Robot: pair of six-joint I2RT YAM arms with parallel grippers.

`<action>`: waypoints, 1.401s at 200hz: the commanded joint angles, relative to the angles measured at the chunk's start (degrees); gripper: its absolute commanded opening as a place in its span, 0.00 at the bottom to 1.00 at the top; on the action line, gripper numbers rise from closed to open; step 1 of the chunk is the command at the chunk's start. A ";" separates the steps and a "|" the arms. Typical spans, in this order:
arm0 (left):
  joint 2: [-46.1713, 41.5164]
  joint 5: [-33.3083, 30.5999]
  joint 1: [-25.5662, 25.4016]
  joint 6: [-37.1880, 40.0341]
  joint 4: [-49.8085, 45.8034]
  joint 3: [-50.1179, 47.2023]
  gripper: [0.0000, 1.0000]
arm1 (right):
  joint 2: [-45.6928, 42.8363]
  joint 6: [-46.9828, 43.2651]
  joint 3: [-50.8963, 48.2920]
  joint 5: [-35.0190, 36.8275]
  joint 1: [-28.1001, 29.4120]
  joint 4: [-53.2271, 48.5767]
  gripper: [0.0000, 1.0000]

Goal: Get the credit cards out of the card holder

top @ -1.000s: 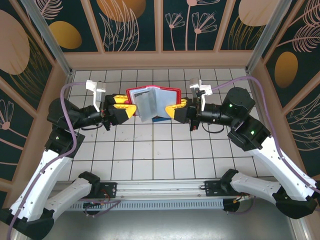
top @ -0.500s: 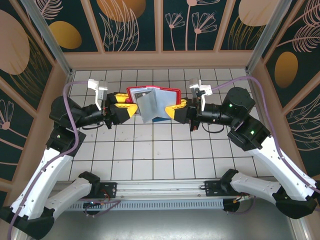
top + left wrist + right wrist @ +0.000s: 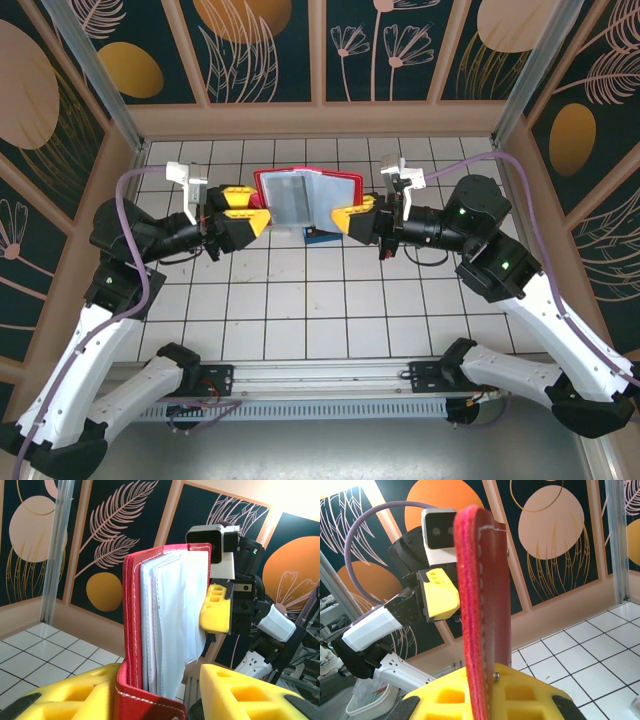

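A white-tiled tabletop [image 3: 300, 310] sits inside walls of dark panels painted with leaves and orange discs. Over its far half the card holder [image 3: 307, 200] hangs between the two arms, spread open, its greyish pockets facing up toward the overhead camera and a small blue block [image 3: 322, 236] lying just under it. The right gripper [image 3: 347, 216] has its jaws clamped on the red cover at the holder's right edge. The left gripper [image 3: 260, 207] has its jaws apart astride the left edge, one pad against the leather and a gap at the other. The pale sleeves [image 3: 175, 625] fan out in the left wrist view, and whether the credit cards sit inside them cannot be told. The step looks like holding the holder open before drawing a card out. Next, the left jaws should close on the holder's left edge, and then the right grip should open.
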 commanded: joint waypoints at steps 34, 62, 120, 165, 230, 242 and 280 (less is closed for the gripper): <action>0.26 1.79 -0.11 -0.94 2.51 1.41 0.28 | -1.52 1.06 -1.04 0.85 -0.16 2.64 0.00; -0.04 4.37 -0.12 -2.47 4.93 1.68 0.18 | -1.11 1.28 -0.90 4.30 -0.14 1.83 0.00; 0.26 4.49 -0.10 -2.93 3.53 3.92 0.21 | -0.42 2.63 -2.58 1.95 -0.06 5.34 0.00; 1.69 2.15 -0.12 -1.20 -0.33 4.53 0.22 | -0.55 3.16 -2.73 0.05 0.25 6.78 0.00; 3.02 0.95 -0.11 -0.11 -2.00 4.53 0.21 | -0.81 2.86 -2.86 0.08 0.74 6.62 0.00; 2.87 1.06 -0.08 -0.29 -1.56 4.45 0.21 | -0.66 2.84 -2.86 0.01 0.76 6.61 0.00; 2.60 2.34 -0.12 -0.03 -1.35 4.18 0.20 | -0.72 2.55 -2.86 0.33 0.83 6.22 0.00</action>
